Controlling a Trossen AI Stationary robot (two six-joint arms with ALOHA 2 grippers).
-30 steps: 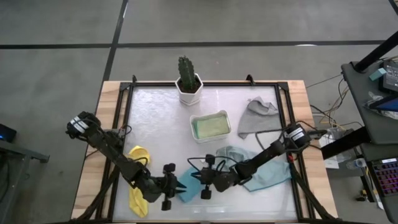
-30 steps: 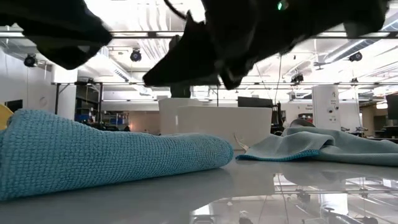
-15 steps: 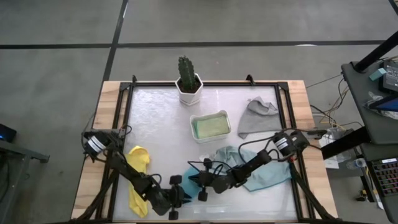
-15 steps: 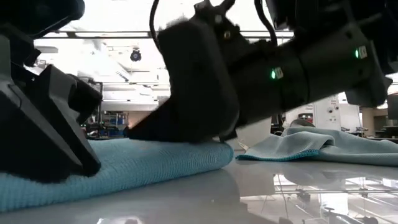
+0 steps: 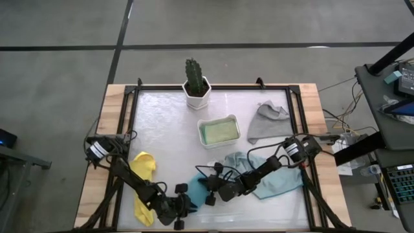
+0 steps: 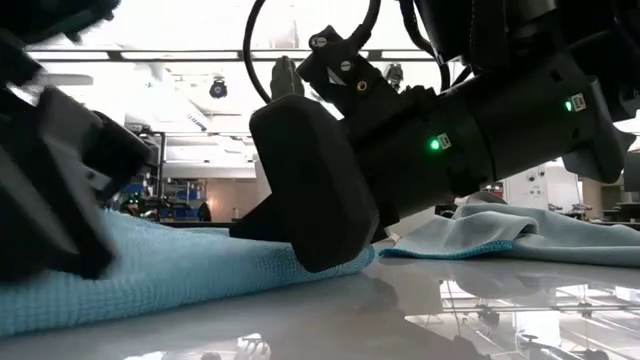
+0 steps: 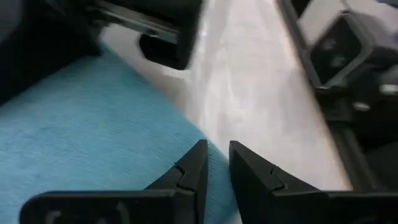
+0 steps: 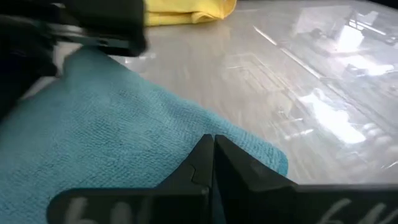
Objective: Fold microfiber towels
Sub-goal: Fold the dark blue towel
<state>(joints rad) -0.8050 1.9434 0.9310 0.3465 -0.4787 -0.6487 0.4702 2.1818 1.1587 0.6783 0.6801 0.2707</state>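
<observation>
The bright blue towel lies near the table's front edge, between my two grippers. My left gripper is at its near left part, fingers almost closed on it. My right gripper is shut at its right end. The yellow towel lies at the front left. The pale teal towel lies crumpled at the right, the grey towel behind it. The olive green towel lies in the white tray. My left gripper has the blue towel's edge near a corner between its two fingers, which stand a narrow gap apart and slant down toward the table. One layer or several cannot be told. The rest of the towel lies on the table. My right gripper is shut on the blue towel close to its right-hand corner, coming down at a slant from the table's right. The fingers hide the contact itself. That end of the towel rests on the table.
A potted cactus stands at the far middle of the table. A black frame runs round the table top. Bare table lies between the tray and the yellow towel.
Both grippers have come down from above the blue towel onto it. My left arm has swung toward the table's near edge. The towel's left part now stands a little lower in the low view; its right end stays on the table.
</observation>
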